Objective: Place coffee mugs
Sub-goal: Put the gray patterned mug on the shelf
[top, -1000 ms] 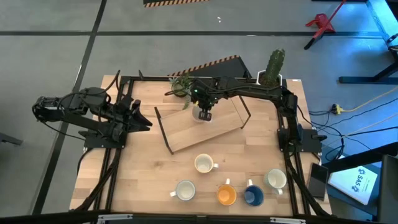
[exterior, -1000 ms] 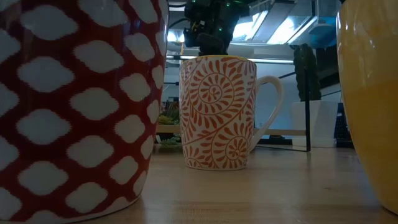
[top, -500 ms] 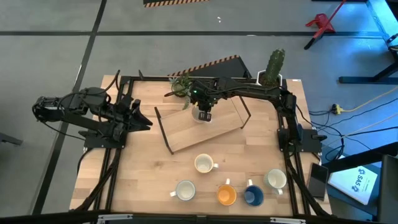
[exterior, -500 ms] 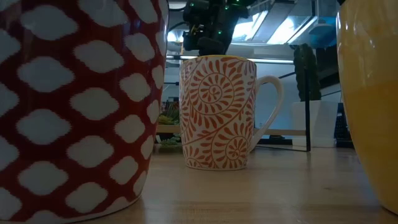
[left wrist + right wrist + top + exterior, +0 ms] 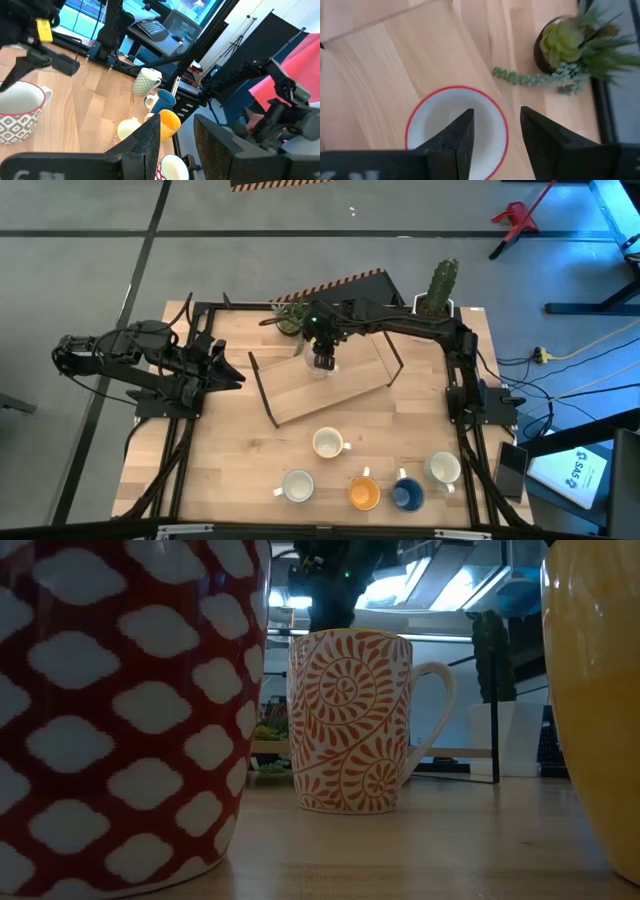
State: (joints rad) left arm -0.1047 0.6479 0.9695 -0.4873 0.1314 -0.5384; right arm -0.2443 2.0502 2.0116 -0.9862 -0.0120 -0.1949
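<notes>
A white mug with a red rim (image 5: 445, 125) stands upright on the raised wooden shelf (image 5: 340, 390) at the table's middle. My right gripper (image 5: 496, 116) hovers open right above it, one finger over the mug's hollow and the other outside, with the rim (image 5: 506, 137) between them and clear of both. Seen from above, the gripper (image 5: 321, 362) hides most of the mug. Several more coffee mugs stand near the front edge: white (image 5: 329, 443), white (image 5: 297, 485), orange (image 5: 364, 494), blue (image 5: 406, 494) and cream (image 5: 443, 469). My left gripper (image 5: 236, 376) waits open at the left.
A trailing succulent in a dark pot (image 5: 289, 317) stands just behind the shelf, close to my right gripper. A cactus in a white pot (image 5: 437, 288) is at the far right corner. Black frame rails (image 5: 462, 390) run along the table's sides.
My right gripper has opened and let go of the red-rimmed mug, which stays standing on the shelf. It has then gone up a little and drifted slightly toward the table's left edge.
</notes>
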